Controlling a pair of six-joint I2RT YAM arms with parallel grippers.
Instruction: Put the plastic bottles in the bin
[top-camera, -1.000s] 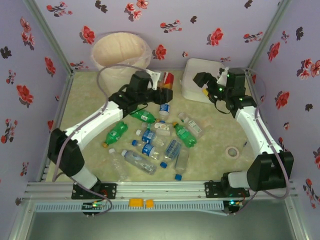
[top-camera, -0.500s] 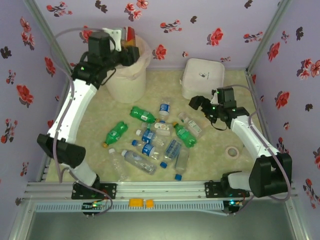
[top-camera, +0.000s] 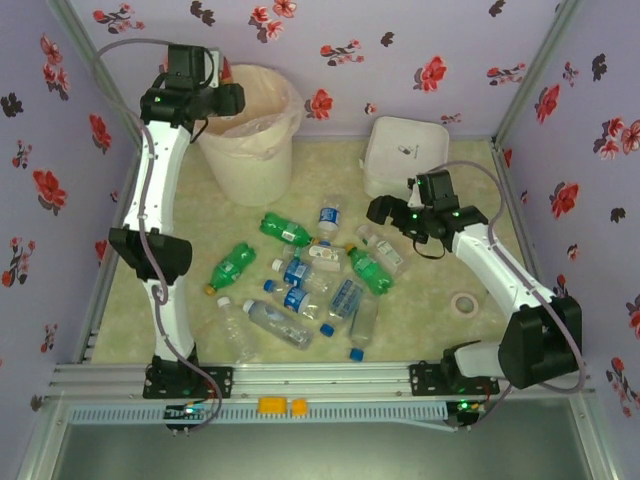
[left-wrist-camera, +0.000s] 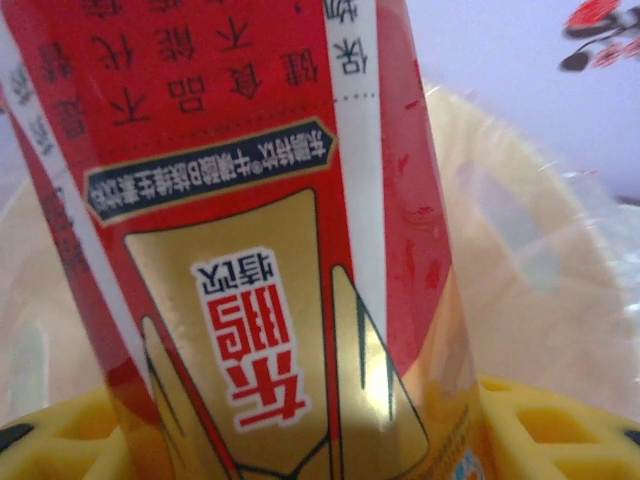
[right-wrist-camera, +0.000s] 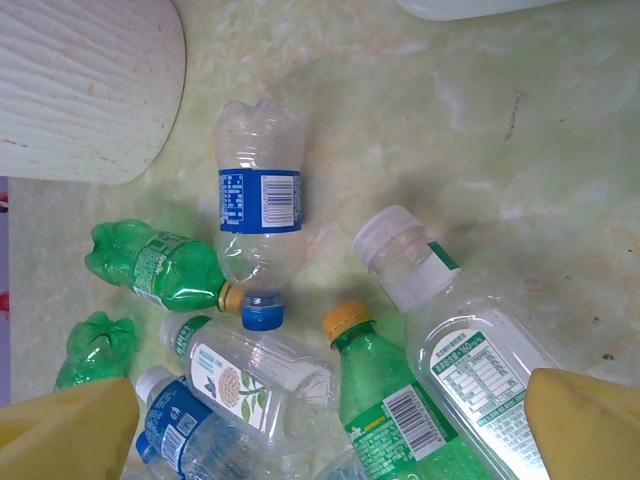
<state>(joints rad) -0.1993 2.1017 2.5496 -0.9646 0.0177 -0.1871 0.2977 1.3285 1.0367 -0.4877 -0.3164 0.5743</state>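
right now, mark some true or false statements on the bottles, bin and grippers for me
1. The left gripper grips the red-labelled bottle at the rim of the bin. True.
2. The right gripper is shut on a green bottle. False: it is open and empty above the loose bottles.
3. The bin lies tipped over. False: it stands upright.
4. Many loose bottles lie on the table between the arms. True.

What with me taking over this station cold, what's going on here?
Two robot arms are clearing plastic bottles into a bin. The left tool grips a red-labelled bottle at the rim of the bag-lined bin, not yet released. The right tool hangs open over the pile of bottles on the table, holding nothing.
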